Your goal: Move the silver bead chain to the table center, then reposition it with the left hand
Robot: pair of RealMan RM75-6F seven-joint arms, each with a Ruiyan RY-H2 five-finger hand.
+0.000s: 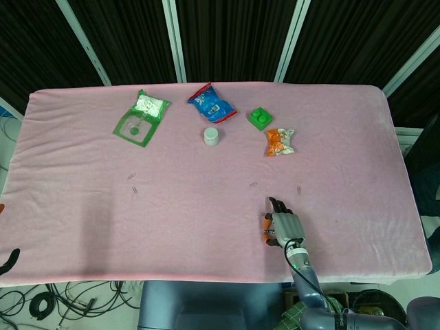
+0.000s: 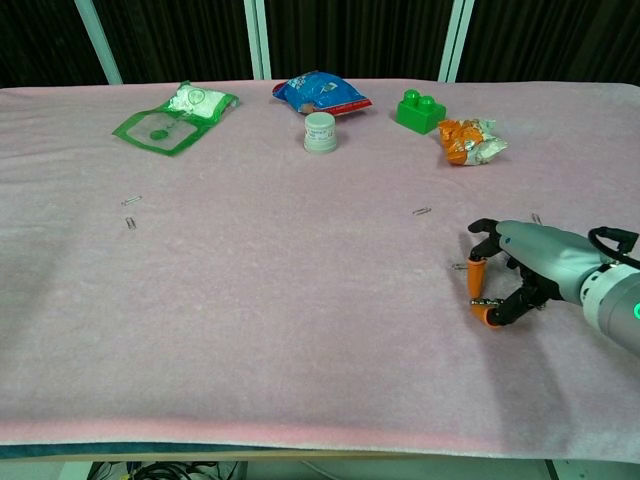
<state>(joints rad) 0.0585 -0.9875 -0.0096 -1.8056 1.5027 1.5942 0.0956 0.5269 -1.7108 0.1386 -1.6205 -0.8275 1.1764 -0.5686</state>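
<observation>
Pink cloth-covered table (image 1: pixel 82 227) before dark slatted panels with pale uprights (image 1: pixel 173 41). Along the far edge, from the left: a green and white pouch (image 1: pixel 141 116) lying flat; a blue snack packet (image 1: pixel 212 102) with a red end; a green toy brick (image 1: pixel 259 118) with studs uppermost; an orange and white crumpled packet (image 1: pixel 280 141) just nearer than the brick. A small white lidded jar (image 2: pixel 319 132) stands upright just in front of the blue packet. Small paper clips lie scattered mid-table: a pair at the left (image 2: pixel 131 211), a few right of centre (image 2: pixel 422 211). Cables (image 1: pixel 48 302) lie on the floor below the near edge
</observation>
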